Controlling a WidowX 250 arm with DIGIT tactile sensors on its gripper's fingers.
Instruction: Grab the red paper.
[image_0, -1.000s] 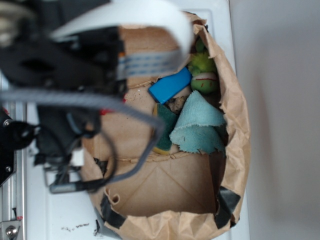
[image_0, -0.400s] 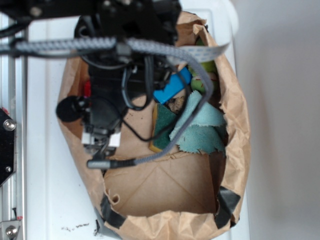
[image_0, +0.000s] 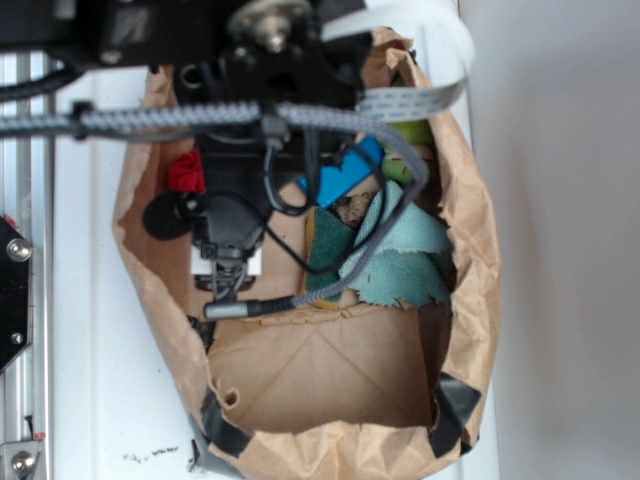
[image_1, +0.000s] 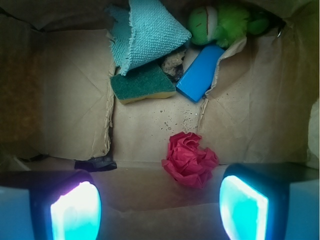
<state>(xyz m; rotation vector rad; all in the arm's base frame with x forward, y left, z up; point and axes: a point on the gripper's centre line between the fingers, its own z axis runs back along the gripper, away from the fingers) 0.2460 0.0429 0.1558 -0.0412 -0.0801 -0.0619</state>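
The red paper (image_1: 190, 159) is a crumpled bright red wad lying on the floor of the brown paper bag (image_1: 250, 105), close to the bag's near wall. My gripper (image_1: 160, 210) hangs open above it. The wad sits ahead of the fingers and nearer the right fingertip (image_1: 244, 205) than the left one, and nothing is between them. In the exterior view the black arm (image_0: 235, 200) covers the bag's upper left part, and only a piece of the red paper (image_0: 186, 172) shows beside it.
Farther along the bag floor lie a blue block (image_1: 200, 80), a green-and-yellow sponge (image_1: 142, 87), a teal cloth (image_1: 145, 32) and a green plush toy (image_1: 220, 22). The bag's walls (image_0: 470, 250) rise on all sides. A grey cable (image_0: 350, 270) loops over the contents.
The arm has come down a little and shifted slightly over the bag's upper left part. More of the red paper now shows beside it.
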